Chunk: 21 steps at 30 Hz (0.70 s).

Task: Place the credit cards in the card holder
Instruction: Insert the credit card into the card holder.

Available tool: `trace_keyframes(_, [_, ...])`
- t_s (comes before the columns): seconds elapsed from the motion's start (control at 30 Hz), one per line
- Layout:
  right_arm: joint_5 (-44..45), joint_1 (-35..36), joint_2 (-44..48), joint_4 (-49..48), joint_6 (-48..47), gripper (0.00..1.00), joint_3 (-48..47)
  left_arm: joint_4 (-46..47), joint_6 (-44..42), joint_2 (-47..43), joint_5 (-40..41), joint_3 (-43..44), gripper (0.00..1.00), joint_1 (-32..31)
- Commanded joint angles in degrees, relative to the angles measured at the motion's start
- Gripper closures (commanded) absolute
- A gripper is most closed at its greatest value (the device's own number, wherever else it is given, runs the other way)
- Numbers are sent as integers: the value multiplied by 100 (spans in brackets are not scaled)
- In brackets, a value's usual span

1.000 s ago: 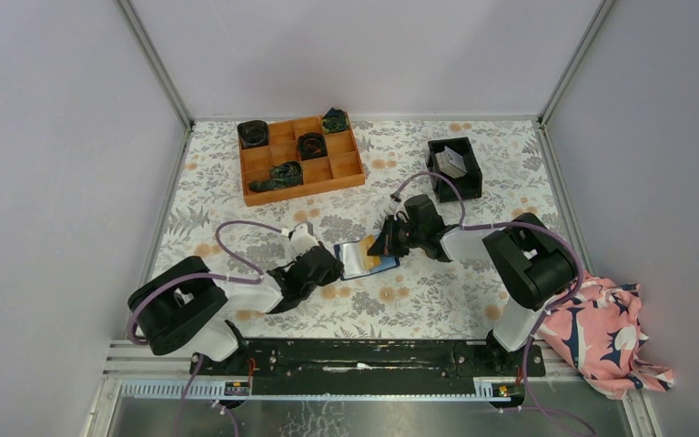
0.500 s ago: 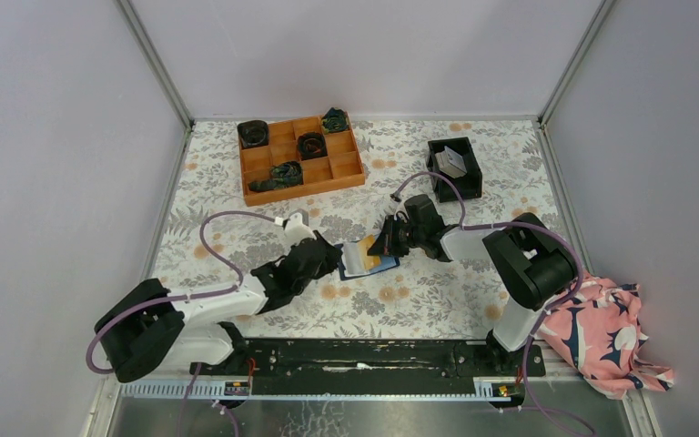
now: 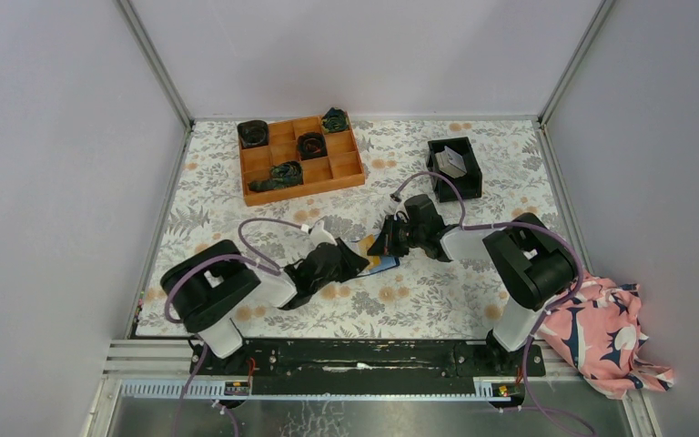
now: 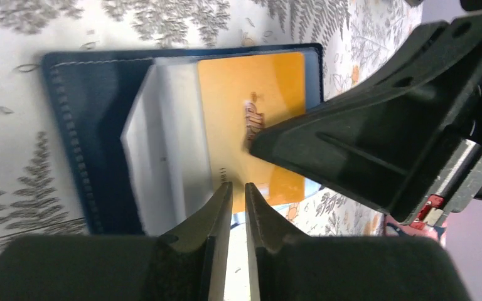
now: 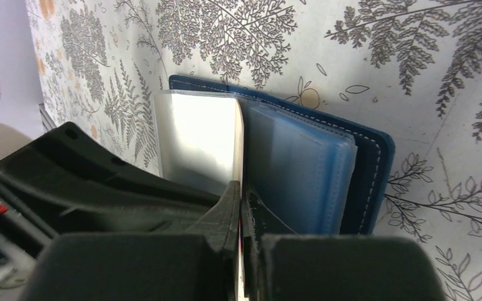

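**Yellow card held at the open wallet, one tool on each side**

The small dark navy folding card holder [image 4: 78,132] lies open and flat near the middle of the surface, with its pale blue clear sleeves [image 5: 295,169] fanned out. A yellow-orange plastic credit card [image 4: 251,100] sits over its inside, beside a whitish leaf [image 4: 163,150] that may be a sleeve or a grey card; the views do not settle which. The right tool [image 5: 240,193] is clamped on the card's edge, apparently to steer it edge-first into a slot. Most of the card's face shows, so it is judged not yet seated.

The left tool [image 4: 236,187] reaches over the holder from the opposite side, its fingers nearly together with a thin slit between them. Whether they pinch anything cannot be told. It is probably there to pin or spread the holder so it does not slide.

Farther back on the right, a black square plastic bin [image 3: 473,173] holds more grey cards [image 3: 453,162], presumably the supply. At the back left, an orange compartment tray [image 3: 302,189] holds dark bundled items. The surface [image 3: 419,291] carries a grey fern-and-flower print and is enclosed by plain grey walls [image 3: 355,55]. A crumpled pink floral cloth [image 3: 601,332] lies at the near right corner.
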<state>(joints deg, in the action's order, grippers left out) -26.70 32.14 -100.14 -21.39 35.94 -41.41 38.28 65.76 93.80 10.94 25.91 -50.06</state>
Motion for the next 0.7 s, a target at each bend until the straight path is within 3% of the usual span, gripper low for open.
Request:
trace_keyframes(0.0, [128, 13, 116, 328, -90, 100, 52, 1631, 666, 312, -90, -459, 80, 84])
trace_keyframes(0.27, [-30, 13, 244, 183, 28, 100, 154, 2644, 921, 579, 168, -1040, 77, 131])
trace_keyframes(0.57, [-261, -6, 396, 7, 245, 100, 261, 4787, 1306, 1748, -199, -1479, 69, 366])
trace_keyframes(0.67, [-438, -29, 422, -156, 374, 100, 310, 5100, 1333, 1945, -356, -1484, 66, 425])
